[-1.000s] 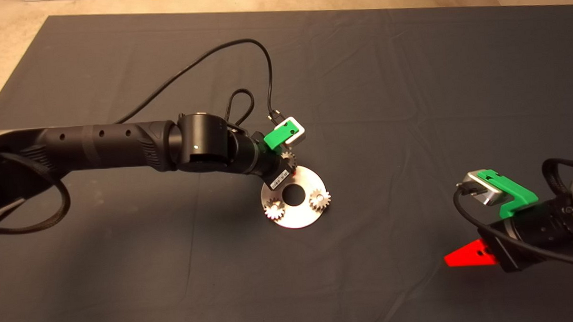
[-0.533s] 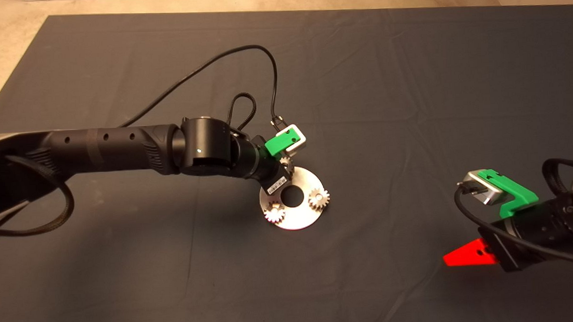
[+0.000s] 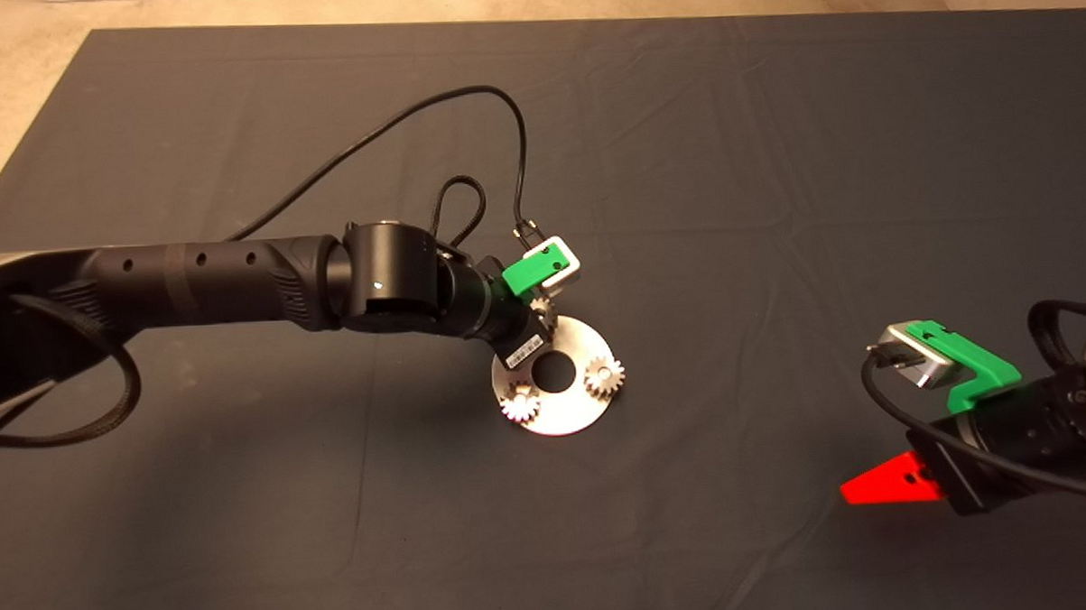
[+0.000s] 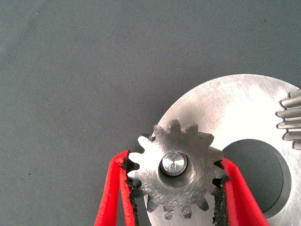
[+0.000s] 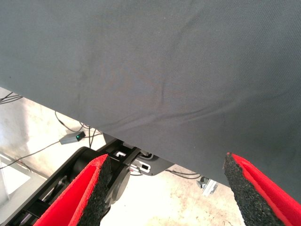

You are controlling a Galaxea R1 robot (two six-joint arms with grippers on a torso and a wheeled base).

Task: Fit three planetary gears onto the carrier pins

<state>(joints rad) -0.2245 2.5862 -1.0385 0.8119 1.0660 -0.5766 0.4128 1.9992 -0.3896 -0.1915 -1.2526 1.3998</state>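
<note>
The flat round silver disc (image 3: 567,414) lies mid-mat. Two small silvery gears sit on its pins, one at the near left (image 3: 519,402) and one at the right (image 3: 605,373). My left gripper (image 3: 544,327) is over the disc's far edge, mostly hidden under its own wrist. In the left wrist view the gripper (image 4: 175,162) is shut on the third gear (image 4: 176,188), its pads against the teeth on both sides. This gear is held above the disc (image 4: 235,108) with a pin (image 4: 174,164) showing in its centre hole. My right gripper (image 3: 884,489) is parked at the lower right, open (image 5: 164,162).
A black cable (image 3: 383,130) loops from the left wrist over the mat's far part. The mat's edge and the floor with cables (image 5: 70,139) show in the right wrist view.
The left gripper has come down a little toward the disc with the third gear, and the disc has shifted slightly left. Over the last half second nothing moved.
</note>
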